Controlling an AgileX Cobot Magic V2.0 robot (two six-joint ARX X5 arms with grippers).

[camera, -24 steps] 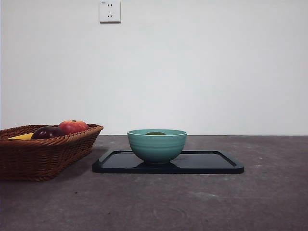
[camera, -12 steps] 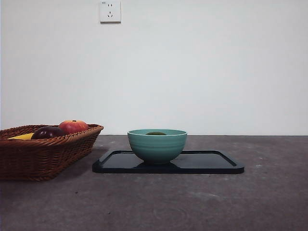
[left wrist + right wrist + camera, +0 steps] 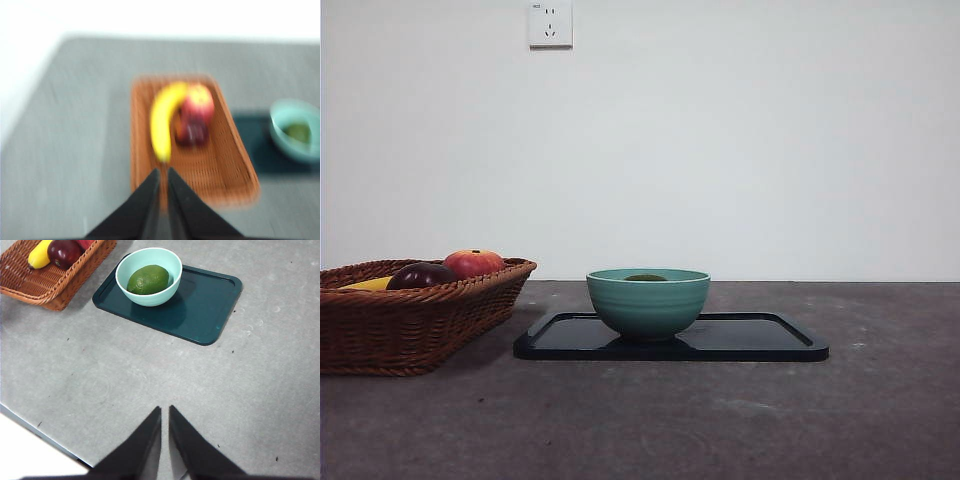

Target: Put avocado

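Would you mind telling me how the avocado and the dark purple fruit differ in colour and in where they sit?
The avocado is dull green; the dark purple fruit is deep maroon with a glossy shine. The avocado lies alone in the teal bowl on the dark tray; the purple fruit sits in the wicker basket beside a banana. Both are rounded and untouched.

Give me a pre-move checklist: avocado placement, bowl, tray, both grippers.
1. Avocado inside the bowl: ok.
2. Bowl upright on the tray, near the end by the basket: ok.
3. Tray flat on the table: ok.
4. Left gripper shut, empty, short of the basket: ok, though that view is blurred.
5. Right gripper shut, empty, clear of the tray: ok.
6. Avocado settled in the bowl: ok.
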